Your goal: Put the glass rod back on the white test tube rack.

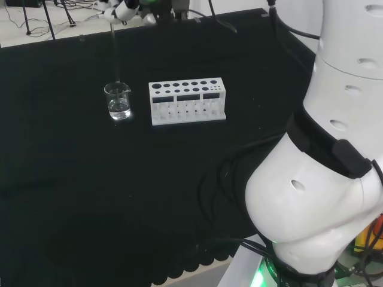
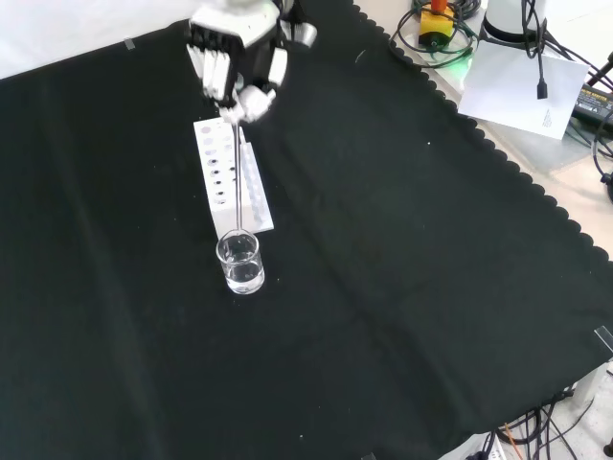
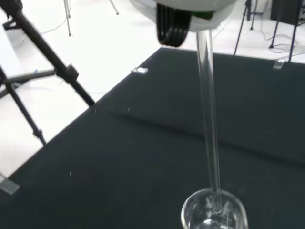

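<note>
I have the black and white hand [image 2: 238, 67] pinching the top end of the thin clear glass rod [image 2: 236, 172], which hangs upright with its tip inside the small clear glass beaker [image 2: 239, 263] of water. The rod looks light, stiff, slick and brittle, so I judge that high grip right for lifting it straight out toward the white plastic test tube rack [image 1: 187, 100] beside the beaker on the black-clothed surface [image 2: 402, 287].

1. Landmark: white test tube rack [image 1: 187, 101], mid-cloth, upright, holes on top.
2. Clear beaker [image 1: 118, 100] just left of rack, apart from it, w/ some clear liquid.
3. Glass rod [image 1: 116, 57] near-vertical, lower end in beaker.
4. Hand [image 1: 124, 9] up-left of rack, above beaker, fingers curled on rod's top.
</note>
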